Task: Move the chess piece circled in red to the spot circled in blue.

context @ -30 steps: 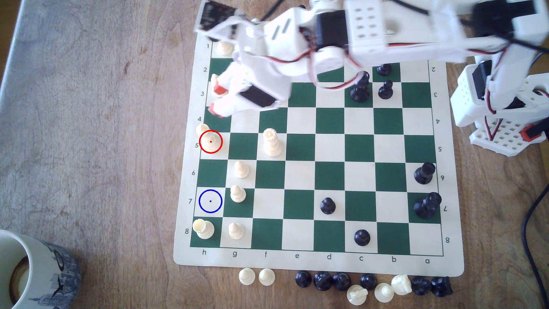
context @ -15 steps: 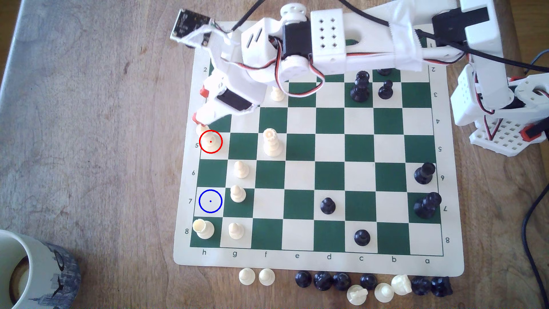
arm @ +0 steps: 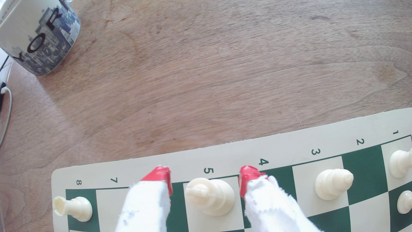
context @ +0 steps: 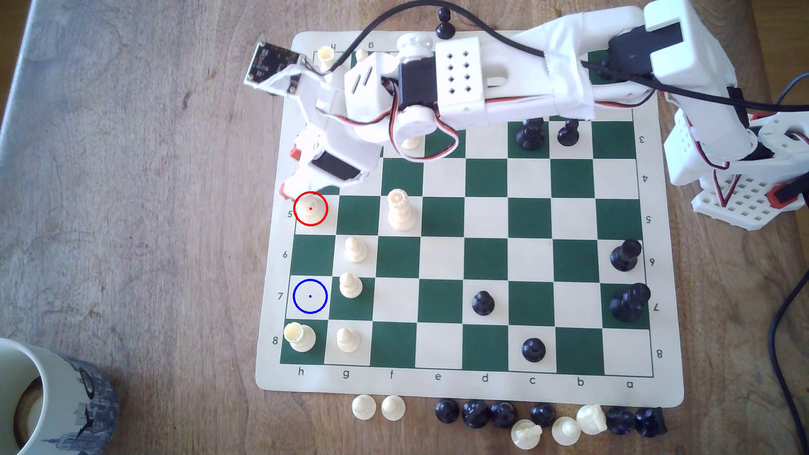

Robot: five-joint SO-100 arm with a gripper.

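You have the gripper (arm: 205, 180) spread wide, above the chess piece (arm: 209, 196), not yet lowered around it; grasping, lifting and carrying to the spot (context: 310, 296) remain.

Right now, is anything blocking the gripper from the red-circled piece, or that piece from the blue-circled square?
Nothing visible. The open gripper is still coming down to the chess piece, and the dark h6 square before the spot is bare.

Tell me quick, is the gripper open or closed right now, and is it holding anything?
Gripper: open, holding nothing; its red-tipped fingers are still above the chess piece with a gap between them.
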